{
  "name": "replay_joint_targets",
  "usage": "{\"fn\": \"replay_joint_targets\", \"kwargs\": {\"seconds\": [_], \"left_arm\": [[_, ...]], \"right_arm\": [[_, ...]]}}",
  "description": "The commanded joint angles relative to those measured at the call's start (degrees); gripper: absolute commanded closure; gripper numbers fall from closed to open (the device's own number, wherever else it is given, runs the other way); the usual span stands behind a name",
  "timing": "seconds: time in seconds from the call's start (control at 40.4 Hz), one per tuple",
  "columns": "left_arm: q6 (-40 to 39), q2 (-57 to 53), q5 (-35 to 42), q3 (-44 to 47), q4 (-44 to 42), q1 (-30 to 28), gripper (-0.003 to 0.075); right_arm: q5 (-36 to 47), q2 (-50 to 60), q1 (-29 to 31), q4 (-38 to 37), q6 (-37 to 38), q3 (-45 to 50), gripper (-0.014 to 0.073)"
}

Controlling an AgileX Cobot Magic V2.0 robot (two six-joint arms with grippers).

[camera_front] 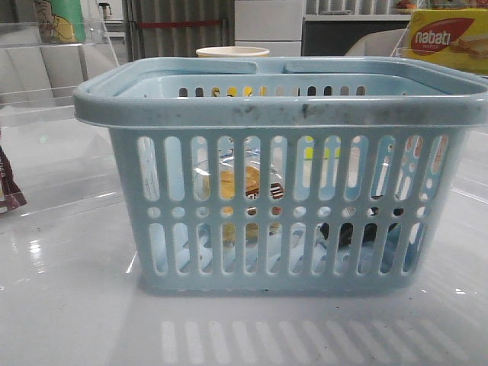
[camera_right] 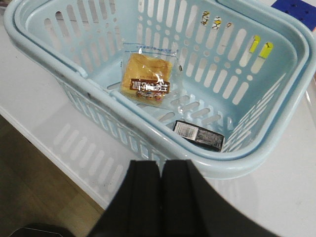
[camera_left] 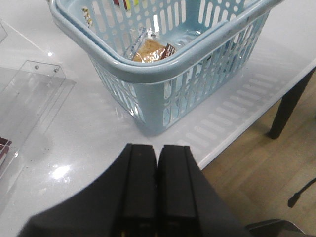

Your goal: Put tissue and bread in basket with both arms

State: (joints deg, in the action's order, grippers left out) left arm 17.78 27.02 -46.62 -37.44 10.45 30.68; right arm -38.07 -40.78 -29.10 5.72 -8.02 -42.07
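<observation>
Left gripper: 2 black fingers pressed flat together, nothing between them, touching nothing. Up over the white table, near the basket but apart from it.

Right gripper: same, 2 fingers pressed together, empty, touching nothing. Up above the basket's near rim.

Bread lying flat on the basket floor in its clear bag, brown label across it. Tissue also on the basket floor, a small dark pack close to 1 end wall, apart from the bread.

Only in the right wrist view: both things whole, from above, with bare floor between them.

Only in the left wrist view: a corner of the basket with just part of the bread, plus a clear plastic stand lying on the table, the table's edge, a dark table leg and wood floor below.

Only in the front view: the basket from the side, sitting flat on the table. Bread and tissue peeking through the slots, bread toward the left, tissue toward the right and low. Behind the basket, a pale cup. At the far right, a yellow and red "nabati" box. No gripper in this view.
</observation>
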Motion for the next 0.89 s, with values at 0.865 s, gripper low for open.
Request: {"fn": "replay_joint_targets", "kwargs": {"seconds": [0.865], "left_arm": [[-0.6,-28.3,47.3,38.2,9.9,-30.5,0.0627]], "right_arm": [[4.1,-0.2,0.0,-0.2,-0.5,-1.5,0.0536]]}}
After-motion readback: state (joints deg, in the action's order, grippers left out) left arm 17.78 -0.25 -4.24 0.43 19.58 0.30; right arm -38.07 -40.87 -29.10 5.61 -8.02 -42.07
